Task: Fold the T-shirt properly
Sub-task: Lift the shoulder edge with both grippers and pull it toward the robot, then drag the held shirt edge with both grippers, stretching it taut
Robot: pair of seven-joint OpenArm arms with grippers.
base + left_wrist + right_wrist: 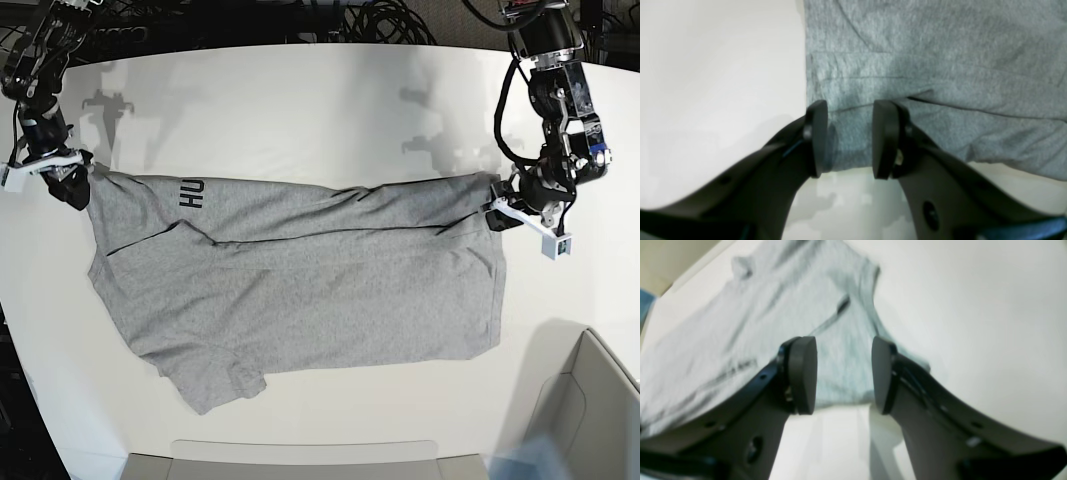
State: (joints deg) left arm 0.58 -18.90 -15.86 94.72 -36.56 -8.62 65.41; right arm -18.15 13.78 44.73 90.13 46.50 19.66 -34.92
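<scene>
One T-shirt (300, 290), heather-grey, spread lengthwise across white table (330, 100), far edge folded inward. Left gripper (848, 138) and right gripper (843, 375): jaws spread at opposite corners, cloth between, unpinched. Advice: close both together, lift evenly.

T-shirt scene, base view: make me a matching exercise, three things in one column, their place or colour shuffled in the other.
Things:
1. T-shirt
2. black lettering
3. left gripper

Descriptions:
A. at the garment's right-hand edge, jaws apart
B. heather grey, lying on the white table
C. near the garment's upper left corner

Pairs: 1-B, 2-C, 3-A
</scene>
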